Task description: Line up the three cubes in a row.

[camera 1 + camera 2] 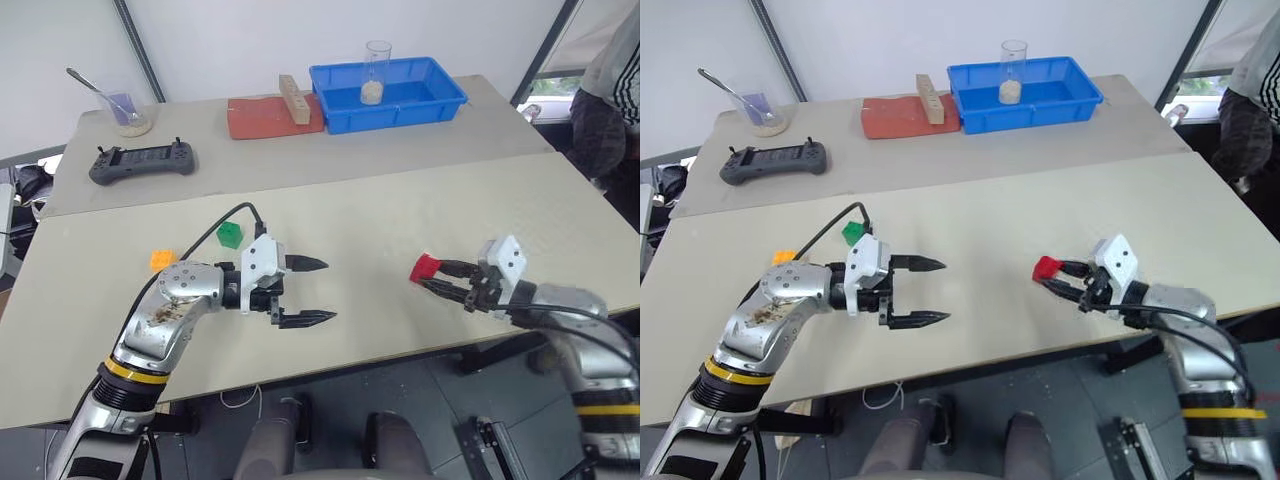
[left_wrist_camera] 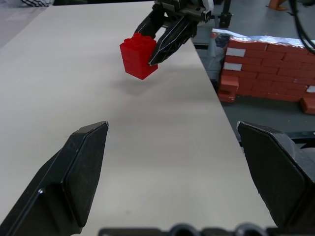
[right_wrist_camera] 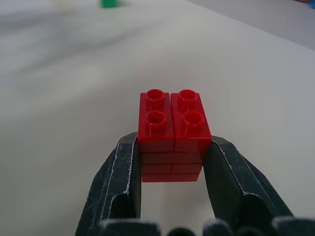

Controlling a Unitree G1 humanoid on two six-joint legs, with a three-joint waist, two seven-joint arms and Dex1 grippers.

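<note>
The red cube (image 3: 173, 132) sits clamped between my right gripper's (image 1: 447, 280) two fingers, lifted just off the table (image 1: 380, 215). The green cube (image 1: 230, 234) and orange cube (image 1: 163, 260) lie near each other on the table, off by my left arm, well apart from the red one. My left gripper (image 1: 312, 291) hangs open, holding nothing. I judge no row formed yet; the red cube has to join them.

Red cube (image 1: 425, 268) lifted off table; green cube (image 1: 230, 235), orange cube (image 1: 162, 260) near each other.
</note>
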